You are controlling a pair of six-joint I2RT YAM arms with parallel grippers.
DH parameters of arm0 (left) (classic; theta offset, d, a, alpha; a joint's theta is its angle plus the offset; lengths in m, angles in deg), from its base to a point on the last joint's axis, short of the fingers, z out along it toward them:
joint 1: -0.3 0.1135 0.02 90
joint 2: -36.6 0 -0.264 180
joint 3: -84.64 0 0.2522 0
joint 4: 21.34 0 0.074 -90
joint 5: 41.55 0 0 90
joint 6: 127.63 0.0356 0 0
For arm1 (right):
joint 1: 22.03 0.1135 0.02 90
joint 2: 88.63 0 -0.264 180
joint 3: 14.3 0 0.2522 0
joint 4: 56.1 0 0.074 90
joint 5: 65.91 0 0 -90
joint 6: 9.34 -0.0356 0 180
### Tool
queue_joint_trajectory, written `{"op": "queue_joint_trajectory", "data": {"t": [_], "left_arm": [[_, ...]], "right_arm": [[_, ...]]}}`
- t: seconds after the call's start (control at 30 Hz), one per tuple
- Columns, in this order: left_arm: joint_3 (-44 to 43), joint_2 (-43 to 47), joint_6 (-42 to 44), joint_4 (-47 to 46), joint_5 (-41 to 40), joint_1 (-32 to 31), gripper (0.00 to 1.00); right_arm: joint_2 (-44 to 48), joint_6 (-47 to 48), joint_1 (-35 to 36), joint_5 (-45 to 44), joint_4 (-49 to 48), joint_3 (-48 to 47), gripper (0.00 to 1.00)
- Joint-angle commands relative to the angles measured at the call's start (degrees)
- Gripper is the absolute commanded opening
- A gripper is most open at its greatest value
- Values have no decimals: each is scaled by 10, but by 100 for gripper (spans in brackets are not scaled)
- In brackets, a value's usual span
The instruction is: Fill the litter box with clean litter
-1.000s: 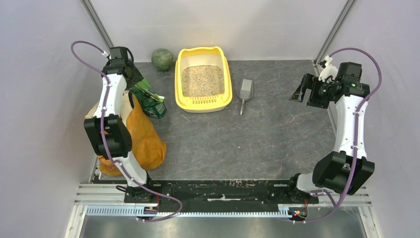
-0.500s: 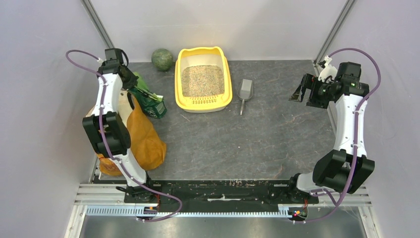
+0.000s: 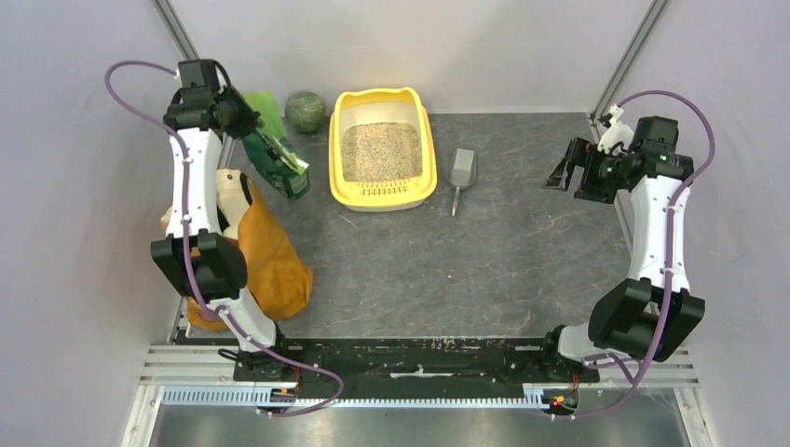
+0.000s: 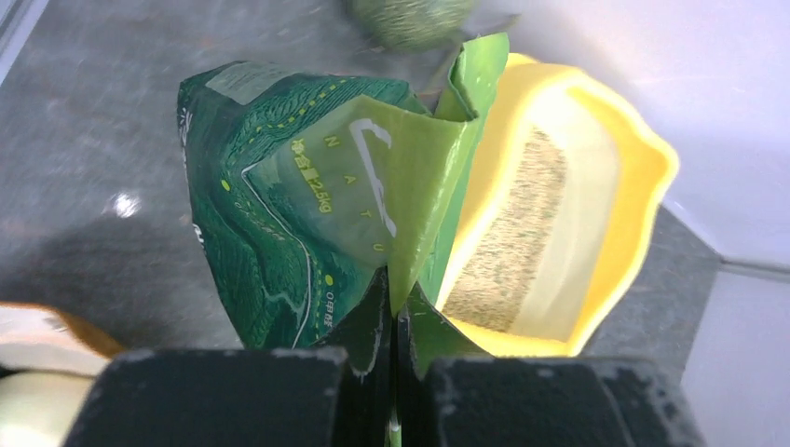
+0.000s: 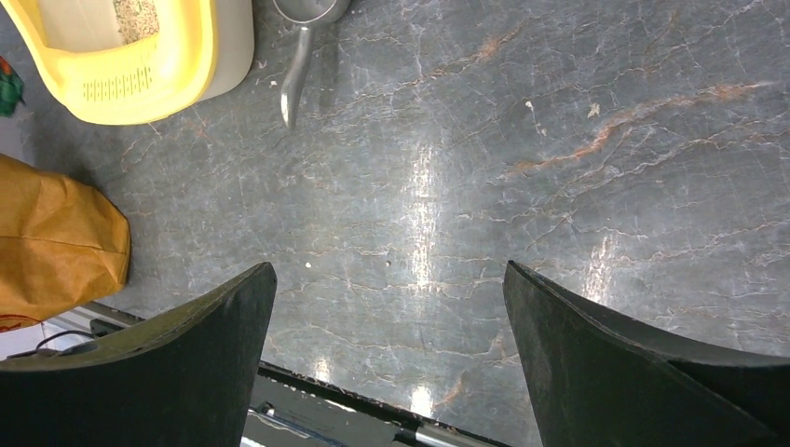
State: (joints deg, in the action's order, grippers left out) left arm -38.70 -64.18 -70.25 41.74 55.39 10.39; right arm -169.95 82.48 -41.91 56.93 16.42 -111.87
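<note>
Left wrist view: left hand (image 4: 396, 372) pinches the bag (image 4: 270, 214) beside the box (image 4: 652, 168); bring it over the open table right of and in front of the box, then let go. Right hand (image 5: 388, 270) is spread.

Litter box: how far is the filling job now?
Done: the litter box holds a layer of clean litter. In hand: the left hand is shut on the green bag, beside the box. Left: putting the bag down; the right hand is open and empty.

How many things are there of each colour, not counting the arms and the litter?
Green: 2, bag, ball
Yellow: 1, litter box
Orange: 1, shopping bag
Grey: 1, scoop
Total: 5
</note>
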Motion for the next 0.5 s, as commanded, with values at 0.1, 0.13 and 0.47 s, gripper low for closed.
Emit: {"op": "queue_joint_trajectory", "data": {"t": [0.1,0.13,0.47], "left_arm": [[-231,34,61,-99,127,-120,2],[-246,28,75,-90,141,-141,2],[-250,0,395,-13,199,-481,2]], "right_arm": [[-2,-18,0,45,-10,-28,99],[-2,-29,0,50,-10,-32,99],[92,22,-47,197,-66,-30,99]]}}
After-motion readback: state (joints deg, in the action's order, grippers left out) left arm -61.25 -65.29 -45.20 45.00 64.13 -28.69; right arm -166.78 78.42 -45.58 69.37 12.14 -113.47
